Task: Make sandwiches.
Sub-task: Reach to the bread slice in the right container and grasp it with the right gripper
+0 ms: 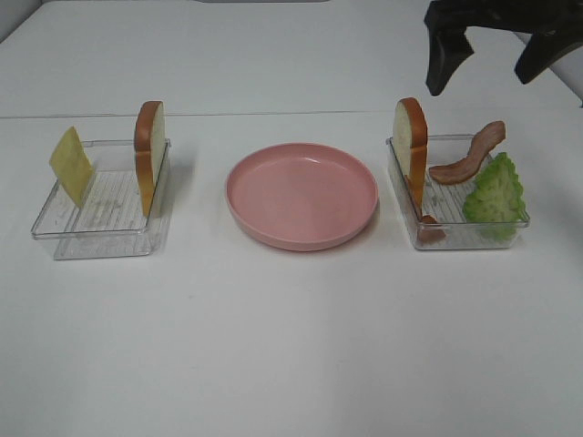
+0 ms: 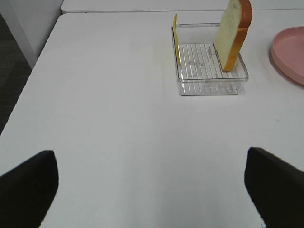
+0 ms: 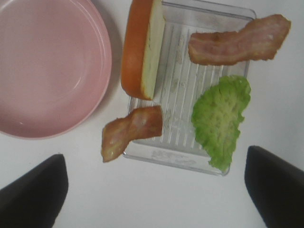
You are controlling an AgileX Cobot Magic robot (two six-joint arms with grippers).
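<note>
Left jaws (image 2: 149, 156): released, empty, over bare counter (image 2: 118, 118), with the left tray (image 1: 100, 238) well ahead. No sandwiches built yet, parts only. Cheese slice (image 1: 71, 165) and left bread (image 1: 150, 155) stand on edge, probably so you can pinch from above. Pink plate (image 1: 301, 196): bare, placed for either arm. At its 3 o'clock is the right tray (image 1: 474, 238), holding right bread (image 1: 410, 150), bacon strips (image 1: 467, 157) and lettuce (image 1: 495, 193). Right jaws (image 1: 483, 82): released, hovering above these, touching nothing.

We see one bread slice (image 1: 150, 155) and the cheese (image 1: 71, 164) upright in the left tray (image 1: 100, 244); the second bread slice (image 1: 411, 146), bacon strips (image 1: 469, 157) and lettuce (image 1: 495, 193) are in the right tray (image 1: 465, 237).
</note>
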